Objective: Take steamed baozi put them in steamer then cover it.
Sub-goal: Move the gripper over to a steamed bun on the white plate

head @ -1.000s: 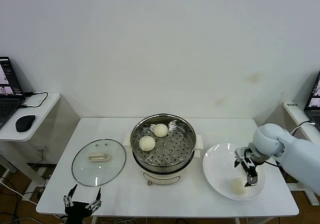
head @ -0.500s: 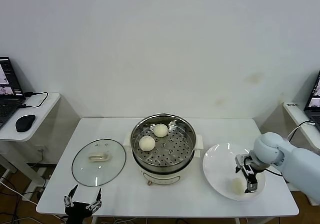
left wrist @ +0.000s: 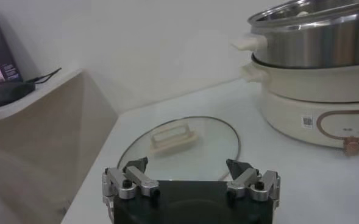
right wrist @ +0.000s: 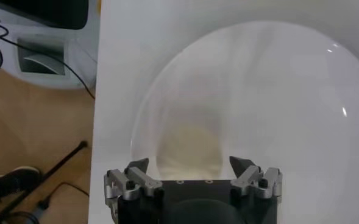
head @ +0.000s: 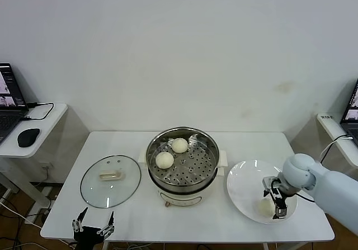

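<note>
The steamer (head: 183,166) stands mid-table with two baozi (head: 164,160) (head: 179,145) on its perforated tray. One baozi (head: 265,206) lies on the white plate (head: 243,188) at the right. My right gripper (head: 275,207) is open and lowered over it, its fingers either side of the bun (right wrist: 189,149). The glass cover (head: 110,180) lies flat on the table left of the steamer. My left gripper (head: 92,226) is open and empty at the table's front left edge, with the cover (left wrist: 178,146) and the steamer (left wrist: 316,67) ahead of it.
A side table (head: 31,124) with a laptop and mouse stands at the far left. Another laptop (head: 351,113) sits at the far right. The white table's front edge (head: 184,240) is close to both grippers.
My right gripper has moved down and toward the plate's front, closing in on the baozi on the plate. The left arm has not moved.
</note>
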Robot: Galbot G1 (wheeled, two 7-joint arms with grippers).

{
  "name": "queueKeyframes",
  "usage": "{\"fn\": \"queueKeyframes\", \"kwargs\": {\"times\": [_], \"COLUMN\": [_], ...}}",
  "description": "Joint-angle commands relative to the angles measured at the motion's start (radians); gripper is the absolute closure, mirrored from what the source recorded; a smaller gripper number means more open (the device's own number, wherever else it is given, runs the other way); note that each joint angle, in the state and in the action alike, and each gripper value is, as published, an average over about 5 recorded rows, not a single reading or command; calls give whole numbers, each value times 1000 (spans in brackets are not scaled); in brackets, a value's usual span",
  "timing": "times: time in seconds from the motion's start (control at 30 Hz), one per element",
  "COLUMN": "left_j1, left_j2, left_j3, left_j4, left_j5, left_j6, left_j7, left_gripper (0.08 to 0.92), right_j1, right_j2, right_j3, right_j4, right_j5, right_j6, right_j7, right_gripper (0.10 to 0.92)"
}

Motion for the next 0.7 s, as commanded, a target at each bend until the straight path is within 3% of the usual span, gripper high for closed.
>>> {"fn": "queueKeyframes", "kwargs": {"times": [0.03,0.47,0.7], "left_j1": [-1,-4,-7], "left_j2": [0,-1,-2], "left_j3": [2,3,9], "left_j4": [1,0,3], "left_j5": [1,1,2], "left_j6": [0,1,2], "left_j7": [0,1,1], "left_gripper": [177,177,177], "right_j1": [-12,-3,2], "right_j2": [2,19,14], "right_j3": [7,1,2], "right_j4": [-13,-36,-31], "right_j5": [-2,4,14], "right_j6": [-5,-6,-11], "right_j7": [6,10,2], "right_gripper": [203,207,306]}}
